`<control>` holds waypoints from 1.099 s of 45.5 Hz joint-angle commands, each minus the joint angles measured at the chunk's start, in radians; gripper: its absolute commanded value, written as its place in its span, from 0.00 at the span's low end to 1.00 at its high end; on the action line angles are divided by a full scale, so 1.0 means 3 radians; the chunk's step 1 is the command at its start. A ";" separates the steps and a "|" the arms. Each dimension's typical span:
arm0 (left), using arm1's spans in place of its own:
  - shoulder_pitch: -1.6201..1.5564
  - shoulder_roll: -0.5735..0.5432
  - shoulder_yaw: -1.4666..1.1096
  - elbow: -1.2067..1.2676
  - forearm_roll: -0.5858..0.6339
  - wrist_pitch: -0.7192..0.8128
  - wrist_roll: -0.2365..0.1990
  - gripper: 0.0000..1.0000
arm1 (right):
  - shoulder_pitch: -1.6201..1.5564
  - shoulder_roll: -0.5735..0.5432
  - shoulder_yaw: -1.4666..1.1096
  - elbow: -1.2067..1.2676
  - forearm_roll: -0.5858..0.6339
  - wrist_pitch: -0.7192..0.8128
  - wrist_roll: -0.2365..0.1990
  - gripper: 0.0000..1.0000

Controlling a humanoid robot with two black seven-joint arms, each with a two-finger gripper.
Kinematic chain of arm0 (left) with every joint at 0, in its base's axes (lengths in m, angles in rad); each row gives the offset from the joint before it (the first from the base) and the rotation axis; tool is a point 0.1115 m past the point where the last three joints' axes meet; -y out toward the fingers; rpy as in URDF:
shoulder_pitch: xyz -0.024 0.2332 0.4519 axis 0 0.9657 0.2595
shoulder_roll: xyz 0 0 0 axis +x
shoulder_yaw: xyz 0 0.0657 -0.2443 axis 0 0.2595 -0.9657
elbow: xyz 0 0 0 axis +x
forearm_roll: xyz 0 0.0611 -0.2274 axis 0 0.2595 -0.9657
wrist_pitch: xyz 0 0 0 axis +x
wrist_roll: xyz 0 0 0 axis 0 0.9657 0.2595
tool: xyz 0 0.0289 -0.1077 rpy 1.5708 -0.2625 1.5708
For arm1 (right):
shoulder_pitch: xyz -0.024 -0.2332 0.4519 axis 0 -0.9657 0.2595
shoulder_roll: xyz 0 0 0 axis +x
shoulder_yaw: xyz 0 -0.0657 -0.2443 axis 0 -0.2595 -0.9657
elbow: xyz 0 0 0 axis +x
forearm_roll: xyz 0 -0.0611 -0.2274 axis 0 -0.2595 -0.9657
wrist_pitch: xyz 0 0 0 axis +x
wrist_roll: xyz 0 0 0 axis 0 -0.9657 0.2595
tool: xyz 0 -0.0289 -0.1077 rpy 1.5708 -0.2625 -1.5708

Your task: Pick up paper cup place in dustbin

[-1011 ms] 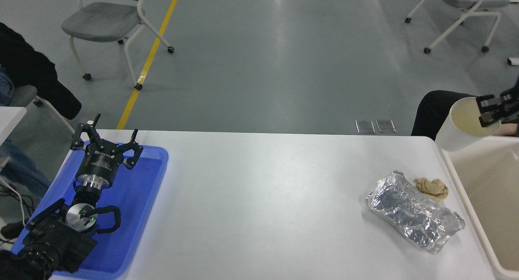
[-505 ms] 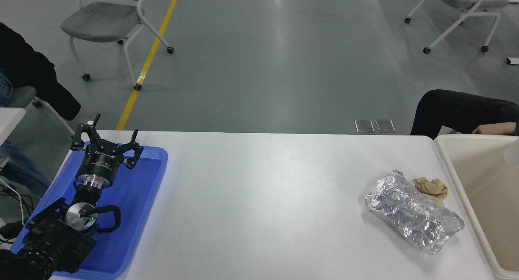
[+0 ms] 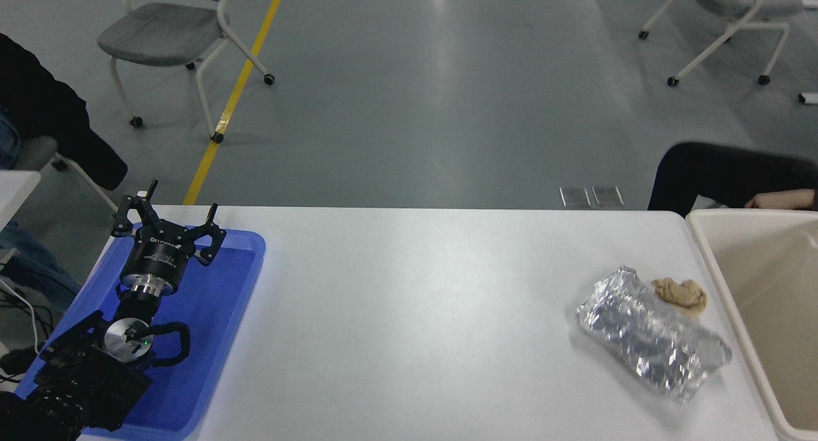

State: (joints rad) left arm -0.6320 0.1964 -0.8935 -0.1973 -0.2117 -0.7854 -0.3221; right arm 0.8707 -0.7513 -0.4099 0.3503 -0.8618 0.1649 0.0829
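Note:
The cream-beige dustbin (image 3: 703, 246) stands at the table's right edge, partly cut off by the picture. The paper cup is out of view. My right arm and gripper are out of view. My left gripper (image 3: 167, 227) is parked at the lower left over the blue tray, open and empty.
A blue plastic tray (image 3: 223, 313) lies at the left under the left arm. A silver foil packet (image 3: 648, 332) and a small tan wad (image 3: 680, 293) lie near the dustbin. A person's dark sleeve (image 3: 722, 172) and hand (image 3: 773, 200) are behind the dustbin.
A second ago my right gripper held the paper cup over the dustbin's far left corner. Then gripper and cup left the view to the right. The view has barely shifted.

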 commanded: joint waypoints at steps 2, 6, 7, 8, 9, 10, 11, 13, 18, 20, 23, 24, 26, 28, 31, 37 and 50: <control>0.0000 0.0000 0.0002 -0.0002 0.0000 0.0000 0.0000 1.00 | -0.0468 0.0454 0.0328 -0.0534 0.0295 -0.0089 -0.0011 0.00; 0.0000 0.0000 0.0002 -0.0002 0.0000 0.0000 0.0000 1.00 | -0.0478 0.0490 0.0328 -0.0549 0.0311 -0.0094 -0.0011 0.00; -0.0005 0.0000 0.0002 -0.0002 0.0000 0.0000 0.0000 1.00 | -0.0479 0.0500 0.0333 -0.0554 0.0311 -0.0094 -0.0011 0.00; -0.0005 0.0000 0.0002 -0.0002 0.0000 0.0000 0.0000 1.00 | -0.0484 0.0500 0.0334 -0.0554 0.0311 -0.0094 -0.0011 0.00; -0.0005 0.0000 0.0002 -0.0002 0.0000 0.0000 0.0000 1.00 | -0.0484 0.0505 0.0339 -0.0554 0.0306 -0.0100 -0.0011 0.00; 0.0000 0.0000 0.0002 -0.0002 0.0000 0.0000 0.0000 1.00 | -0.0484 0.0505 0.0339 -0.0554 0.0311 -0.0095 -0.0011 0.00; -0.0005 0.0000 0.0002 -0.0002 0.0000 0.0000 0.0000 1.00 | -0.0484 0.0505 0.0339 -0.0554 0.0311 -0.0100 -0.0011 0.00; 0.0000 0.0000 0.0002 -0.0002 0.0000 0.0000 0.0000 1.00 | -0.0484 0.0505 0.0339 -0.0554 0.0311 -0.0105 -0.0011 0.00; 0.0000 0.0000 0.0002 0.0008 0.0000 0.0000 0.0000 1.00 | -0.0484 0.0520 0.0349 -0.0554 0.0311 -0.0105 -0.0011 0.00; 0.0000 0.0000 0.0002 -0.0002 0.0000 0.0000 0.0000 1.00 | -0.0484 0.0515 0.0364 -0.0554 0.0311 -0.0100 -0.0011 0.13; 0.0000 0.0000 0.0002 -0.0002 0.0000 0.0000 0.0000 1.00 | -0.0484 0.0515 0.0390 -0.0549 0.0316 -0.0100 -0.0006 0.71; -0.0005 0.0005 0.0002 -0.0002 0.0000 0.0000 0.0000 1.00 | -0.0484 0.0515 0.0395 -0.0549 0.0321 -0.0095 -0.0005 0.81; -0.0005 0.0005 0.0002 0.0008 0.0000 0.0000 0.0000 1.00 | -0.0489 0.0515 0.0390 -0.0554 0.0341 -0.0094 -0.0005 1.00; -0.0005 0.0000 0.0002 0.0008 0.0000 0.0000 0.0000 1.00 | -0.0489 0.0515 0.0385 -0.0544 0.0347 -0.0089 -0.0005 1.00; 0.0000 0.0005 0.0002 -0.0002 0.0000 0.0000 0.0000 1.00 | -0.0489 0.0515 0.0369 -0.0539 0.0362 -0.0084 -0.0005 1.00; -0.0005 0.0005 0.0002 -0.0002 0.0000 0.0000 0.0000 1.00 | -0.0484 0.0515 0.0364 -0.0503 0.0362 -0.0079 0.0000 1.00; -0.0005 0.0005 0.0002 0.0008 0.0000 0.0000 0.0005 1.00 | 0.0093 0.0097 0.0130 0.0467 0.0306 -0.0043 -0.0011 1.00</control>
State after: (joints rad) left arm -0.6332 0.1974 -0.8928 -0.1973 -0.2117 -0.7854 -0.3216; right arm 0.7671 -0.6125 -0.3059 0.2668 -0.7561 0.1421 0.0831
